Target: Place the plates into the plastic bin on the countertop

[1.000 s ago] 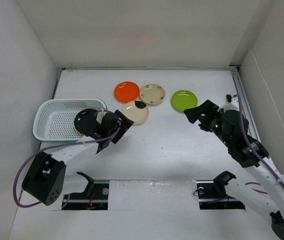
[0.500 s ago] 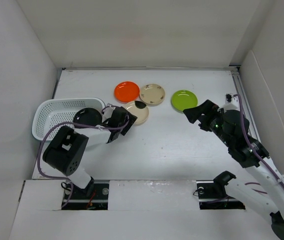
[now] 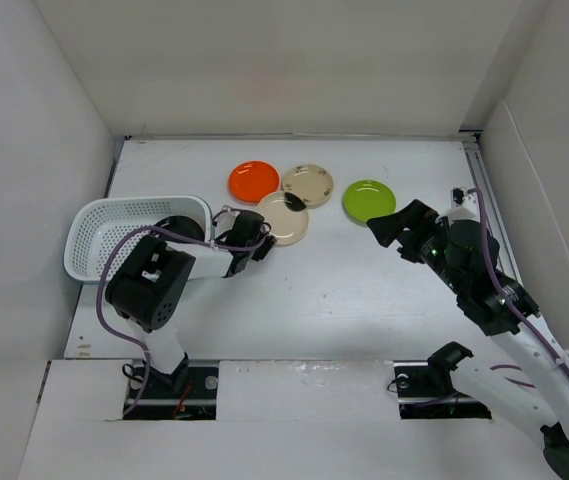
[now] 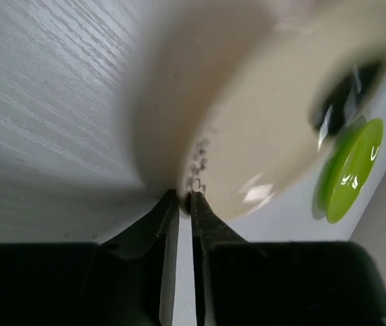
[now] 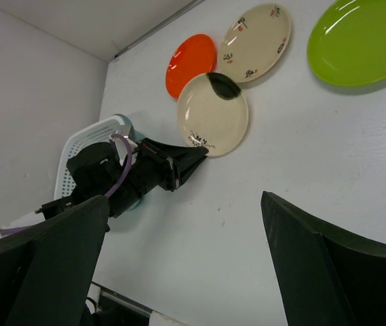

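My left gripper (image 3: 262,243) is shut on the near rim of a beige plate (image 3: 286,218) with a dark mark. In the left wrist view the jaws pinch that rim of the beige plate (image 4: 281,122), which fills part of the frame, blurred. A black plate (image 3: 176,230) lies in the white plastic bin (image 3: 104,225) at the left. On the countertop (image 3: 324,290) beyond lie an orange plate (image 3: 253,181), a second beige plate (image 3: 307,185) and a lime green plate (image 3: 369,200). My right gripper (image 3: 389,228) hangs open near the green plate, holding nothing.
White walls close the countertop at the back and both sides. The right wrist view shows the orange plate (image 5: 191,64), both beige plates (image 5: 255,32) (image 5: 213,115), the green plate (image 5: 359,41) and the bin (image 5: 87,139).
The left gripper has moved right from the bin to the near beige plate and shut on its rim. That plate shifted slightly right. The right arm has not moved.
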Tool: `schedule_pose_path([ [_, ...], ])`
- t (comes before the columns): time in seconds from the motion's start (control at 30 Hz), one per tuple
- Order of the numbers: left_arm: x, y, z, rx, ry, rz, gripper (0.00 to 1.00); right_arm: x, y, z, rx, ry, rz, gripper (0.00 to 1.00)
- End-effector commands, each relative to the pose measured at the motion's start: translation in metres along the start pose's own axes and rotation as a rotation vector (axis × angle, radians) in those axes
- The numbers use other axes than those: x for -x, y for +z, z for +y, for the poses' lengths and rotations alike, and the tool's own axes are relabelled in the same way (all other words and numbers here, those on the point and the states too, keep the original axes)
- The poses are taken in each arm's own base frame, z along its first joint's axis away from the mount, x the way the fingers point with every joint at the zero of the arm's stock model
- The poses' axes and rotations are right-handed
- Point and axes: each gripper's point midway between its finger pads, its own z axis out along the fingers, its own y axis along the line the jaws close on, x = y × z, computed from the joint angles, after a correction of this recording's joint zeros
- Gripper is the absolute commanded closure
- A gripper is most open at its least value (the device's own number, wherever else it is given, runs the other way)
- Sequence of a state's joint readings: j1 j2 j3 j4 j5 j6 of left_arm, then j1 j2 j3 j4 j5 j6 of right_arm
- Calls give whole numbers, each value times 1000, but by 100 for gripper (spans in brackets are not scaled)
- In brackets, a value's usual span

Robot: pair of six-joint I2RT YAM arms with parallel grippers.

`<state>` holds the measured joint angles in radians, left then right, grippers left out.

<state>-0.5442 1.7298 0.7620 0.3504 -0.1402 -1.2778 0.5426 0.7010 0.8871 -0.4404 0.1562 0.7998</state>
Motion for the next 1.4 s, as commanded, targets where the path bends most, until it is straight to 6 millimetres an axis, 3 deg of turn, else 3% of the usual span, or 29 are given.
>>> schedule_pose_path([
  [0.0,-11,4,34,120,23,28,96,13,-2,14,58,-5,-46,0],
  [0.07,-13,3,37,128,25,41,100,12,-2,15,64,-5,-39,0],
  [0.23,-7,-20,16,88,82,17,100,12,-2,15,64,-5,-39,0],
  [0.37,4,-52,-32,-18,149,-34,100,14,-4,19,77,-4,-39,0],
  [0.43,18,-74,-70,-103,208,-78,100,16,-6,20,85,-3,-46,0],
  [0.47,23,-80,-78,-111,222,-91,100,16,-6,20,85,-3,-46,0],
  [0.57,43,-109,-98,-130,247,-152,100,20,-10,24,98,0,-59,0],
  [0.7,87,-134,-100,-137,211,-229,100,21,-14,24,96,-10,-57,0],
  [0.8,124,-139,-81,-85,178,-266,100,26,-16,25,96,-7,-70,0],
  [0.83,134,-139,-69,-55,169,-268,100,26,-16,25,96,-7,-70,0],
  [0.87,156,-142,-59,-43,123,-291,100,26,-16,25,96,-7,-70,0],
  [0.93,170,-142,-31,-2,87,-304,100,26,-16,24,96,-16,-70,0],
  [0.97,191,-154,-18,8,40,-347,100,26,-16,24,96,-16,-70,0],
  [1.07,205,-164,23,72,-36,-390,100,25,-16,25,102,-26,-64,0],
  [1.1,220,-178,34,79,-75,-443,100,24,-16,25,102,-26,-64,0],
  [1.23,236,-195,73,135,-136,-506,100,19,-15,25,111,-38,-42,0],
  [1.37,224,-187,108,214,-160,-473,100,21,-12,26,120,-45,-47,0],
])
